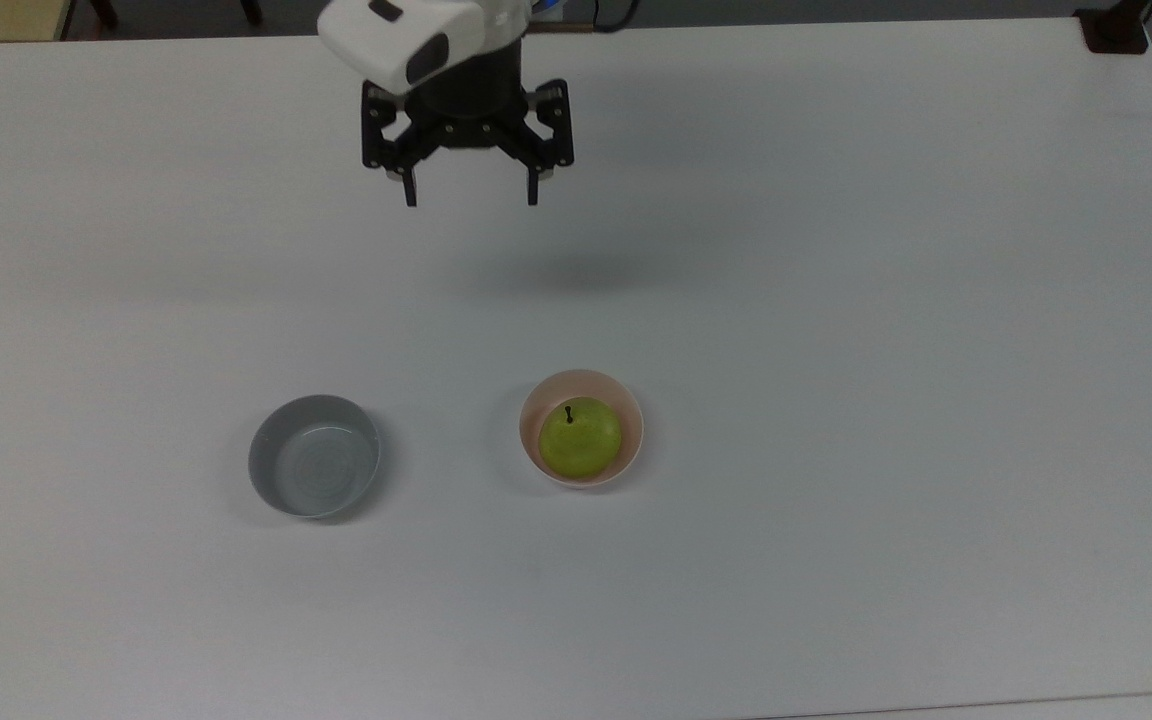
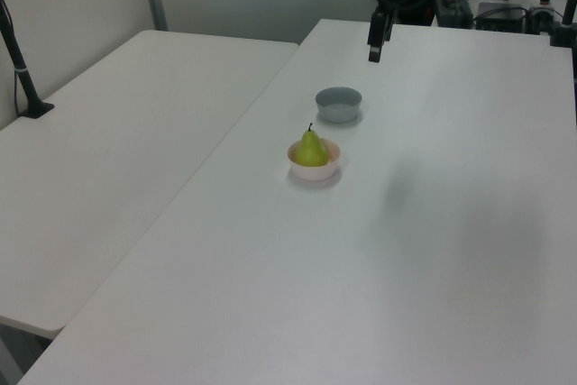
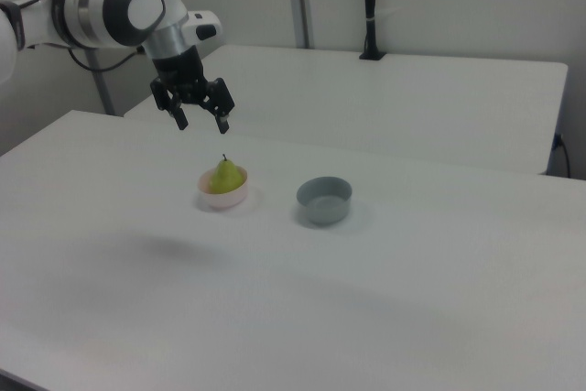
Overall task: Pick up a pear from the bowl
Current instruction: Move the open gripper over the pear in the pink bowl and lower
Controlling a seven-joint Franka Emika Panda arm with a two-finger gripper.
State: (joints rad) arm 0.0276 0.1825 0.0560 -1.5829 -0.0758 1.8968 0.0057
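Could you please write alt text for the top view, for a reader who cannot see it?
A yellow-green pear sits stem-up in a pale pink bowl on a white table, with an empty grey bowl apart to the top view's left. The robot's open gripper hangs over the table's far side, well away from both bowls.

end effector (image 1: 471, 200): fingers spread, hanging above bare worktop (image 1: 836, 300) | path to pear (image 1: 581, 437): open worktop, nothing between | pear top stands above pink bowl (image 1: 630, 400) rim, reachable from above | grey bowl (image 1: 314, 456): well apart on the top view's left
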